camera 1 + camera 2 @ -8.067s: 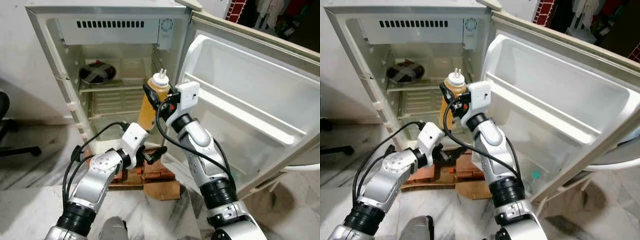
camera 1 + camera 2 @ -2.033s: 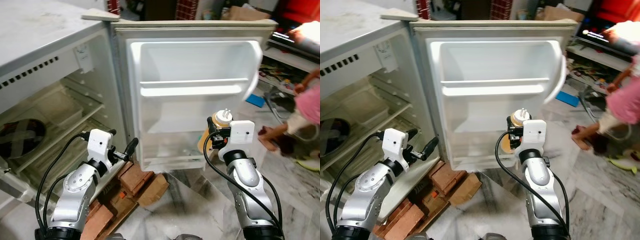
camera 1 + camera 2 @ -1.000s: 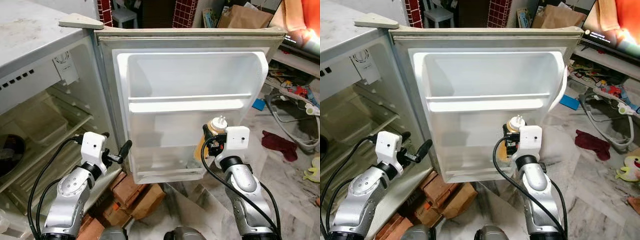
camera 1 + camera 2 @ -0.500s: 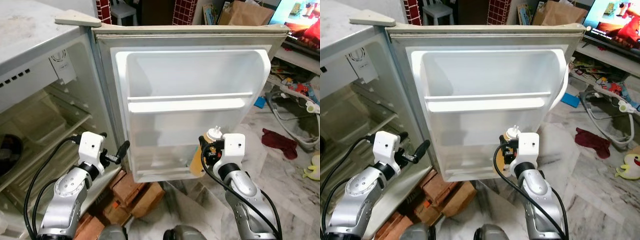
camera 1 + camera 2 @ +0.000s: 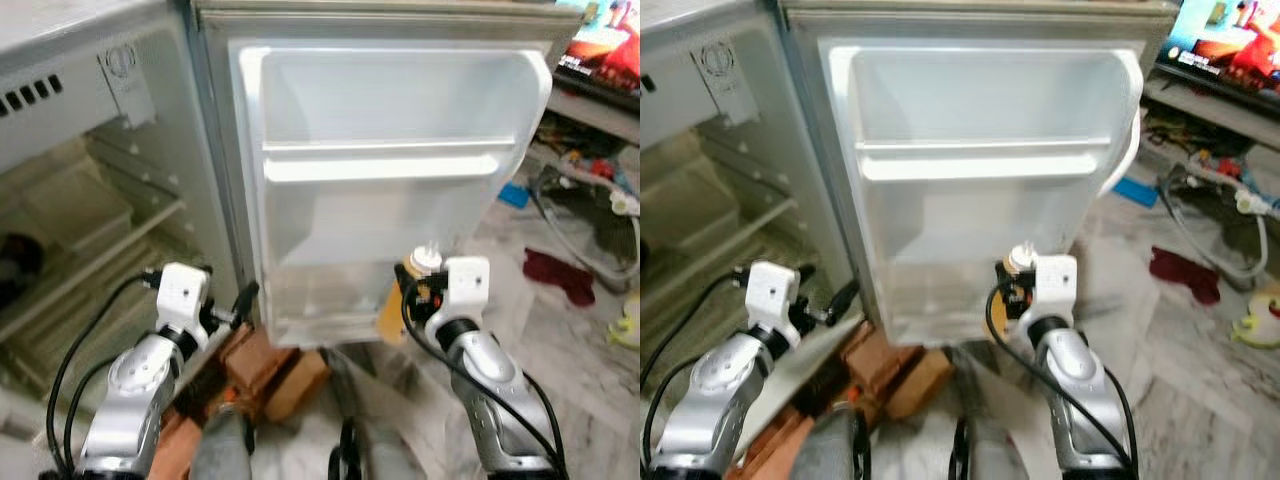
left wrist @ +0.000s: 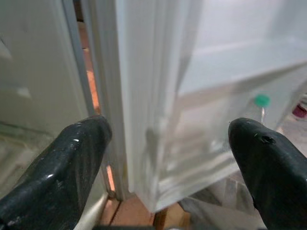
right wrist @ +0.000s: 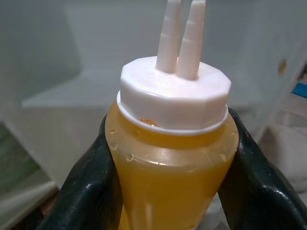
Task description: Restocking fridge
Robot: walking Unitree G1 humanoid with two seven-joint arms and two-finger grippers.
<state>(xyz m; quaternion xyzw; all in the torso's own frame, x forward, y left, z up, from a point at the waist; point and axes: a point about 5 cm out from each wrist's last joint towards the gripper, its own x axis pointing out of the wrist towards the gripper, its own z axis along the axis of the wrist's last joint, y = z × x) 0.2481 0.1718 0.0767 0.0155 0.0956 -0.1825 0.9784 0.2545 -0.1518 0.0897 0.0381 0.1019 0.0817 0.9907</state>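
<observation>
A yellow squeeze bottle with a white two-nozzle cap stands upright between the black fingers of my right gripper, which is shut on it. The bottle hangs just in front of the right end of the lower bin of the open fridge door. My left gripper is open and holds nothing. It is low, by the door's hinge edge, with its fingers on either side of the door's edge.
The fridge body stands open on the left with wire shelves. Bricks lie under the fridge. A small green object sits in the lower door bin. A red cloth and cables lie on the floor to the right.
The view has turned from the fridge interior to the door and come closer. The bottle has stayed in my right gripper and has sunk towards the lower door bin.
</observation>
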